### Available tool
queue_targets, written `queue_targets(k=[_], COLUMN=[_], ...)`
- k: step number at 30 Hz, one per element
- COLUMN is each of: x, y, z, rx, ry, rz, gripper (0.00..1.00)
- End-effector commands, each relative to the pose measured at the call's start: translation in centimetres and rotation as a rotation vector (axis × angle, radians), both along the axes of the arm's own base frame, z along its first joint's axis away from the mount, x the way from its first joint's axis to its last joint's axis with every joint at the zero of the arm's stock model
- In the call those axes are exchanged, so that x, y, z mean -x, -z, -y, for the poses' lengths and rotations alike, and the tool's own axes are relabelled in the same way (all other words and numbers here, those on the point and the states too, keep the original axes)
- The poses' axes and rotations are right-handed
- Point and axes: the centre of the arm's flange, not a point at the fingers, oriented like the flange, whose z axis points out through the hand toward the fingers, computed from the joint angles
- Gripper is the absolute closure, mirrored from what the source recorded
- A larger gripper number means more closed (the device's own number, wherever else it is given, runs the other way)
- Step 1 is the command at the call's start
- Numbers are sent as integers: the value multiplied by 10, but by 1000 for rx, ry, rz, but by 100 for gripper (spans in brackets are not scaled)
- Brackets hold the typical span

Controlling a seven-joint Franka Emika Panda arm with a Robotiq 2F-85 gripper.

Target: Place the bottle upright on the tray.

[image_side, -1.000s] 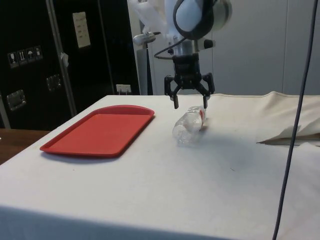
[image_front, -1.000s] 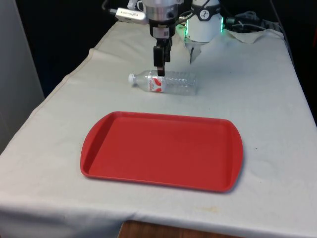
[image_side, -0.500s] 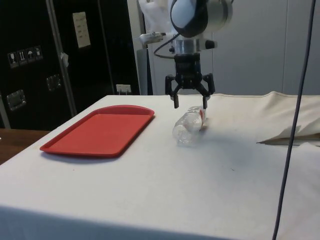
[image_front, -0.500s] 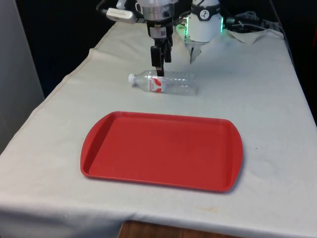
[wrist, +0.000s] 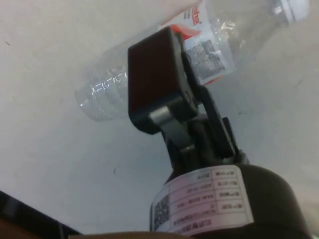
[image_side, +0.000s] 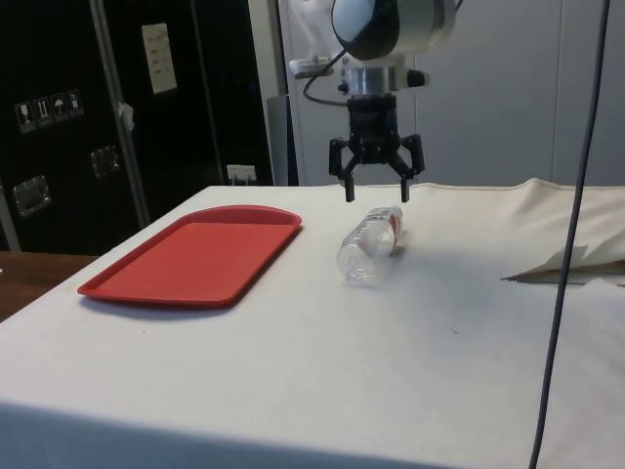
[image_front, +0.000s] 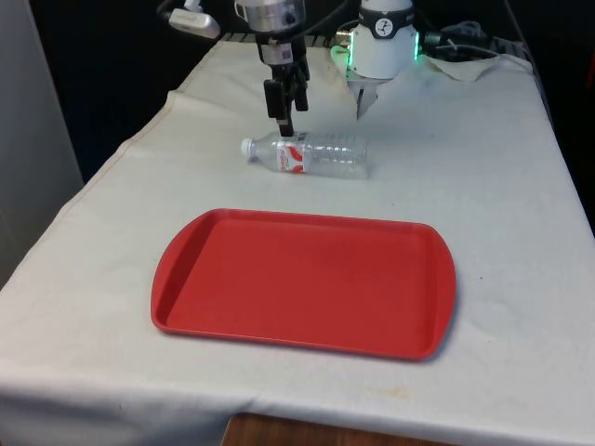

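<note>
My gripper (image_side: 376,192) hangs with its fingers spread wide and nothing between them; over the last second it has drifted slightly toward the capped end; a second ago the fingertips were already just above the bottle, near the red label; now they still sit clear above it, near but not touching, as the side view shows. The bottle lies on its side directly below the gripper, on the white cloth (image_front: 483,167), unmoved as far as I can judge; its white cap (image_front: 247,146) points off to the front view's left, and the clear ribbed body runs the other way. The red tray (image_front: 302,283) sits well apart from the gripper, on the side of the bottle away from the robot, and carries nothing. I read the shift as a re-aim and not a grasp; no pick has been made, so the task has not really started; I would expect the next descent to need the fingers set either side of the body before closing.
</note>
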Motion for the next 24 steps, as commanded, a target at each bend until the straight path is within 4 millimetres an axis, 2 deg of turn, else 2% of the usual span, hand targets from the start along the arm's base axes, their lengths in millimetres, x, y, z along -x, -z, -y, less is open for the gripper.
queue_targets(k=[1, 12, 24], x=[0, 2, 5], y=[-4, -6, 1], z=[2, 17, 26], rx=[-28, -91, -161], ry=[-2, -3, -10], rz=[10, 26, 34], gripper=[0, 0, 0])
